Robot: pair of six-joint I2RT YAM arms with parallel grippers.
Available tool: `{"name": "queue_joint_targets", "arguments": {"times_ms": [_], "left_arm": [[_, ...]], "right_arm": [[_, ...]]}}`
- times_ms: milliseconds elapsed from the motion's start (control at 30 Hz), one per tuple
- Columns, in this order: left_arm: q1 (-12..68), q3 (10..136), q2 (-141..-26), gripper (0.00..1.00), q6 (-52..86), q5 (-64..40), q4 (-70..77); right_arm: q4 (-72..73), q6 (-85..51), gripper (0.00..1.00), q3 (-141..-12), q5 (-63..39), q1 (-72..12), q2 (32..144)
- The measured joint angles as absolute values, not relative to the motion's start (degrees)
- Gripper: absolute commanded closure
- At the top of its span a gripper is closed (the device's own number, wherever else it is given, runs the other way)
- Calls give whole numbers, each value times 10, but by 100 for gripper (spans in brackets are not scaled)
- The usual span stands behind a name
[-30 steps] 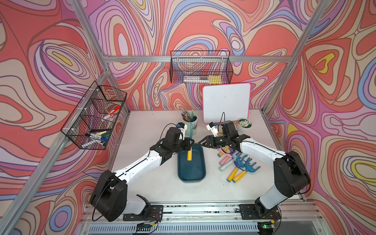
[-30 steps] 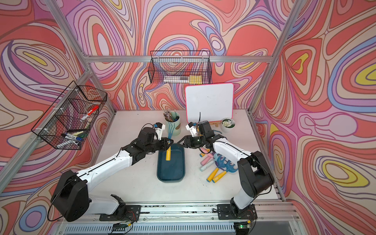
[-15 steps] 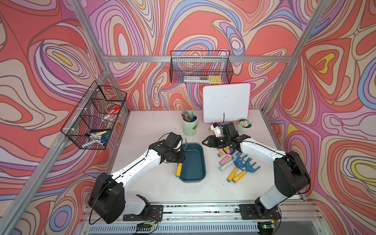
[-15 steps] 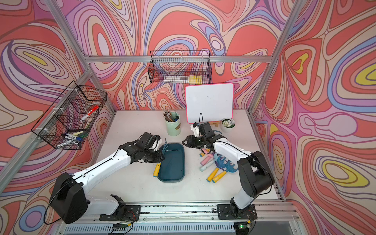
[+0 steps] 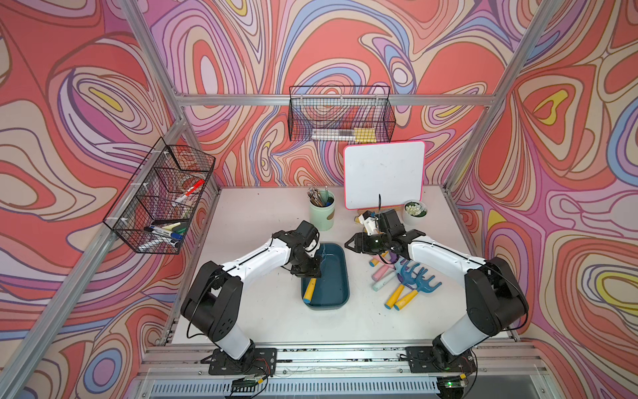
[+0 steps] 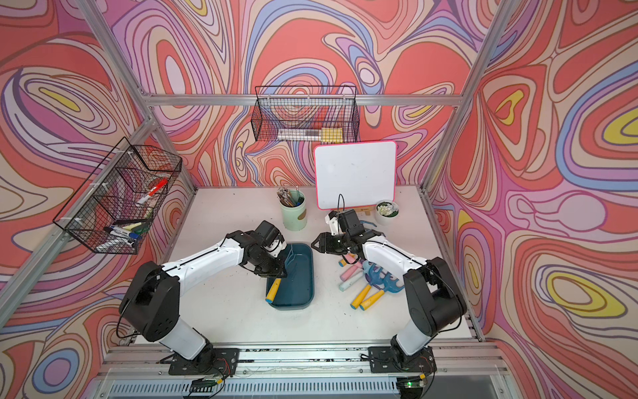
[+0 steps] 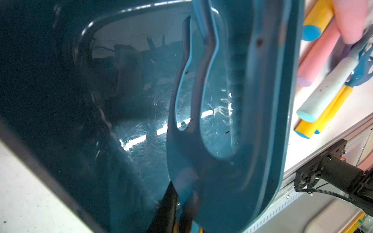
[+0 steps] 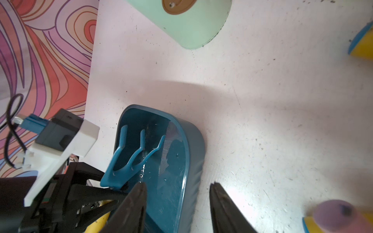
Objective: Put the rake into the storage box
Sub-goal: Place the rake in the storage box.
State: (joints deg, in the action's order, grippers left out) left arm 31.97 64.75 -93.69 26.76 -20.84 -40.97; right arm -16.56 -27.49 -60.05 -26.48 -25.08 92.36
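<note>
Over the storage box (image 5: 335, 280), the left gripper (image 5: 308, 273) was clamped on the rake (image 5: 309, 289), tines inside. At its 1 o'clock, the right gripper (image 5: 347, 244) hung half-open, empty.

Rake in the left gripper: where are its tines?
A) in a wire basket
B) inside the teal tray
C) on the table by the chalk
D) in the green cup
B: in the right wrist view the three tines of the rake are within the walls of the storage box, with the left gripper clamped on the rake.
</note>
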Motion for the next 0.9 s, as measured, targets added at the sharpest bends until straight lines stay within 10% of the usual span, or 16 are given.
{"name": "queue_joint_targets", "arguments": {"times_ms": [133, 267, 367, 900], "left_arm": [[320, 675, -971, 96, 268, -189, -420], [321, 690, -1000, 44, 269, -166, -433], [327, 691, -1001, 27, 272, -148, -445], [345, 697, -880, 38, 316, 68, -460]], "right_arm": [[-175, -268, 49, -601, -261, -251, 917], [-180, -261, 48, -601, -258, -251, 917], [-182, -258, 48, -601, -257, -251, 917], [-191, -251, 49, -617, -258, -251, 944]]}}
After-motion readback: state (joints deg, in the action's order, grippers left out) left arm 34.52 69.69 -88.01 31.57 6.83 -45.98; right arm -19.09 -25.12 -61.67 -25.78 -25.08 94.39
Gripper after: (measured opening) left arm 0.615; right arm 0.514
